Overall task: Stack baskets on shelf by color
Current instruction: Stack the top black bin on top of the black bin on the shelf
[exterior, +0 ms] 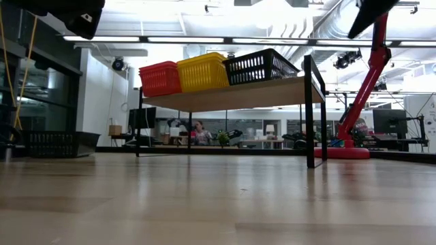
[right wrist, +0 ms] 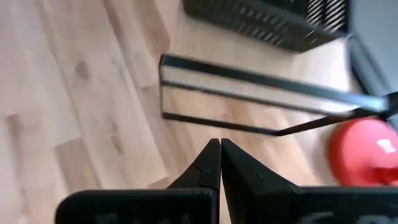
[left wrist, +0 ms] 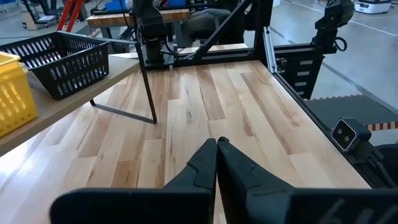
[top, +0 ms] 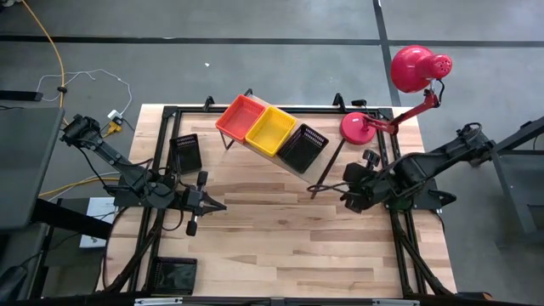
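The shelf [exterior: 238, 94] stands at the far middle of the table on thin black legs. On it, in a row, sit an orange-red basket [top: 240, 116], a yellow basket [top: 271, 130] and a black basket [top: 303, 146]. Another black basket [top: 185, 153] rests on the tabletop at the far left, and one more [top: 176, 274] lies at the near left corner. My left gripper [left wrist: 216, 142] hovers shut over the table's left middle, pointing toward the right edge. My right gripper [right wrist: 219, 144] hangs shut above the table, near the shelf's right end, holding nothing.
A red desk lamp [top: 419, 68] stands with its round base [top: 357, 127] at the far right, close behind the shelf's right end. A black metal frame [top: 399, 229] runs along the table's edges. Bare tabletop [top: 280, 238] lies between the two arms and toward the near edge.
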